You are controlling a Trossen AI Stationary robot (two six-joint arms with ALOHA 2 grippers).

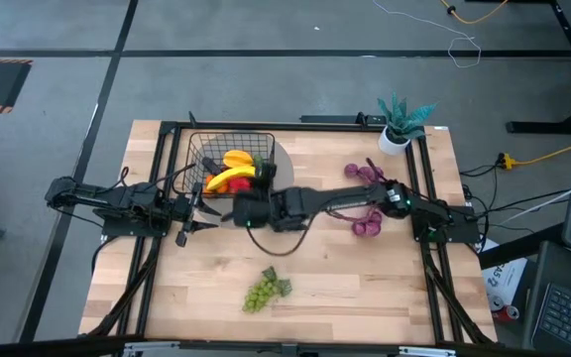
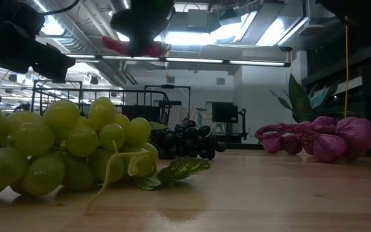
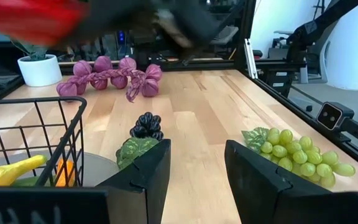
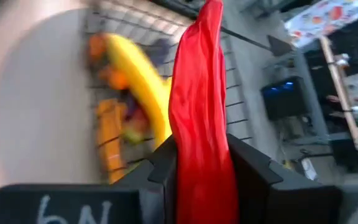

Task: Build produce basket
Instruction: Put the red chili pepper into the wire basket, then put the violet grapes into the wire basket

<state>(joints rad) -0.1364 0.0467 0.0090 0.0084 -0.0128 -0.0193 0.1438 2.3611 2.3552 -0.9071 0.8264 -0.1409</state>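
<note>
The black wire basket (image 1: 228, 157) stands at the table's far left and holds a yellow banana (image 1: 228, 178) and orange pieces (image 1: 238, 158). My right gripper (image 1: 242, 190) reaches in from the table's right and hovers at the basket's near edge, shut on a red chili (image 4: 199, 93). The low view shows the chili (image 2: 131, 46) high above the table. On the wood lie green grapes (image 1: 265, 290), dark grapes (image 3: 146, 124) and the purple string (image 1: 367, 175). At the table's left my left gripper (image 3: 197, 165) waits open beside the basket (image 3: 48, 140). My right gripper pinches the red chili (image 4: 201, 171) between its two fingers, coming from the table's right and slanting down. The chili runs along the fingers and sticks out well past their tips. It is lifted clear, over the basket's near side.
A white pot with a teal plant (image 1: 399, 125) stands at the far right corner. The purple string (image 1: 369, 226) lies under the right arm. Black frame rails (image 1: 157, 258) run along the table's left and right sides. Bare wood lies around the green grapes.
</note>
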